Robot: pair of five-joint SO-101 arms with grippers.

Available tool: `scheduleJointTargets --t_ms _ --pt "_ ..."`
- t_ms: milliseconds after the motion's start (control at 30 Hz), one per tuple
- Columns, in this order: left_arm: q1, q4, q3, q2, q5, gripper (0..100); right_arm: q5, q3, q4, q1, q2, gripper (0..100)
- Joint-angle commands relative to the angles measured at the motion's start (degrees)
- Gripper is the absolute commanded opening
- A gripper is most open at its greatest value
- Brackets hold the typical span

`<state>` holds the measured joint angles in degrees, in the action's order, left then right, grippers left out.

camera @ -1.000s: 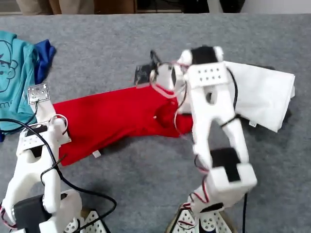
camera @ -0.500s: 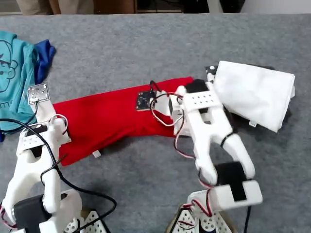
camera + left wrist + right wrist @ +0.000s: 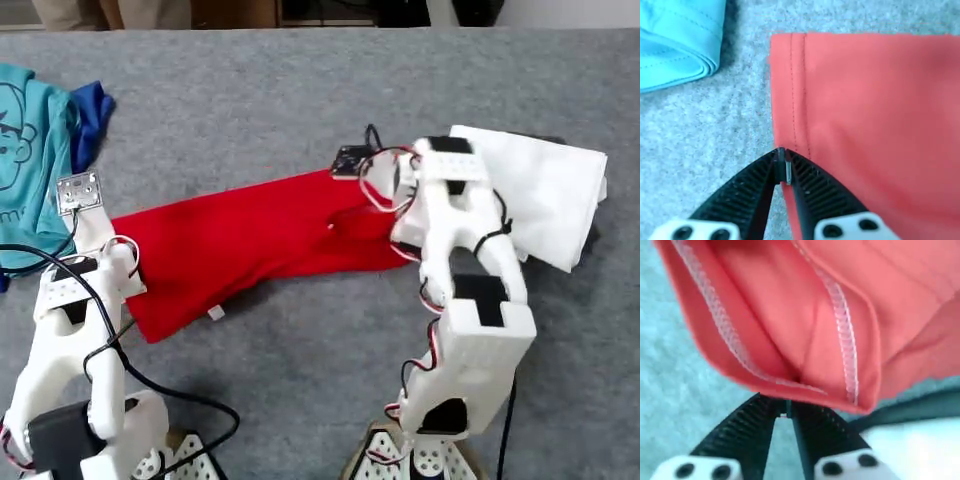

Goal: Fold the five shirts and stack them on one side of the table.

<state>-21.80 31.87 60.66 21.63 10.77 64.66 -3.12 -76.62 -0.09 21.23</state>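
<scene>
The left pincer [image 3: 783, 170] grips the red shirt [image 3: 240, 245] at its nine-o'clock hem; the right pincer [image 3: 785, 414] clamps its three-o'clock end, just beside the folded white shirt [image 3: 530, 195].

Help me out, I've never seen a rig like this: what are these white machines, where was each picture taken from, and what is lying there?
These are two small white robot arms standing at one edge of a table, the left arm and the right arm. The high view comes from a fixed camera looking down. The other two pictures come from a camera on each wrist, looking along that arm's black fingers. On the grey table lie a long red shirt, a folded white shirt, and a teal shirt with a blue shirt against it. The left gripper pinches the red shirt's hem. The right gripper pinches a folded edge at its other end.
</scene>
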Motion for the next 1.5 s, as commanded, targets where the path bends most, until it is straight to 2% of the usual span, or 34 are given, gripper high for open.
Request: scheduleJointTargets --t_ms 0,233,467,600,800,967,1100,1300,1400,1467 --pt "0.18 -0.79 -0.18 0.22 0.26 2 1.14 4.26 -5.80 -0.75 -4.00 0.2" --pt "0.18 -0.79 -0.18 0.22 0.35 2 -0.09 3.82 -8.70 -9.19 -12.26 0.2" --pt "0.18 -0.70 -0.18 0.22 0.35 2 -7.91 3.74 0.70 -17.27 -3.21 0.2" --pt "0.18 -0.70 -0.18 0.22 0.35 2 -11.87 10.51 4.31 -17.54 4.09 0.2" --pt "0.18 -0.70 -0.18 0.22 0.26 2 -13.71 25.98 -5.01 -17.54 6.81 0.2" --pt "0.18 -0.70 -0.18 0.22 0.35 2 -13.71 32.66 -5.45 -18.15 8.48 0.2" --pt "0.18 -0.70 -0.18 0.22 0.35 2 -14.77 33.45 -11.16 -18.33 7.96 0.2" --pt "0.18 -0.70 -0.09 0.22 0.26 2 -14.51 32.31 -22.07 -18.77 -1.80 0.2" --pt "0.09 -0.79 0.44 0.66 0.35 2 -14.51 26.59 -21.36 -18.77 -5.93 0.2" --pt "0.18 -0.79 0.53 0.66 0.35 2 -14.77 20.53 -16.97 -18.77 -7.34 0.2"
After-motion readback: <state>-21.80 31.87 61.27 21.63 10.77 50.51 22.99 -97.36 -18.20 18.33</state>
